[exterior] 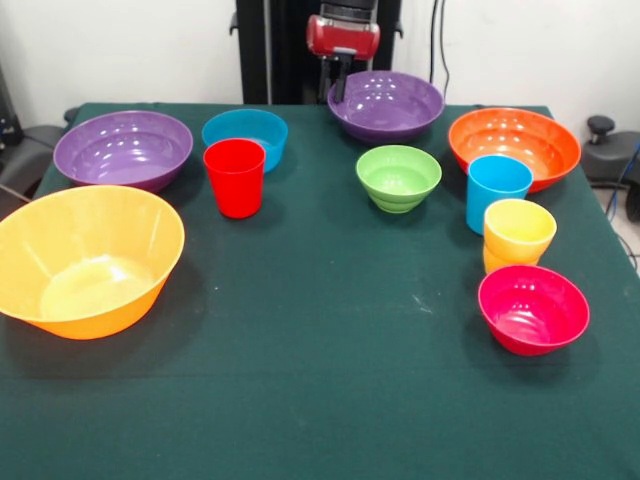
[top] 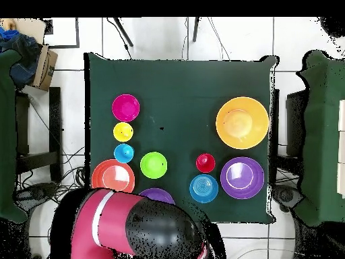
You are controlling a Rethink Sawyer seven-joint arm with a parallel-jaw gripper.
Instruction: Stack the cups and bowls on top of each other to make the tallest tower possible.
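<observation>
All pieces stand apart on the green table. In the front view a red cup (exterior: 235,177) stands before a blue bowl (exterior: 245,135), between a purple bowl (exterior: 123,148) and a green bowl (exterior: 398,177). The biggest yellow-orange bowl (exterior: 85,258) is near left. At right are an orange bowl (exterior: 514,145), a light blue cup (exterior: 497,190), a yellow cup (exterior: 519,235) and a magenta bowl (exterior: 532,308). My gripper (exterior: 340,85) hangs at the far edge, at the left rim of a second purple bowl (exterior: 386,103). In the overhead view my arm (top: 135,229) hides the gripper and part of that bowl (top: 156,195).
The table's edges (exterior: 300,470) bound the green cloth. Chairs and cables stand around the table in the overhead view, with a cardboard box (top: 42,64) at the upper left. The pedestal (exterior: 290,50) rises behind the far edge.
</observation>
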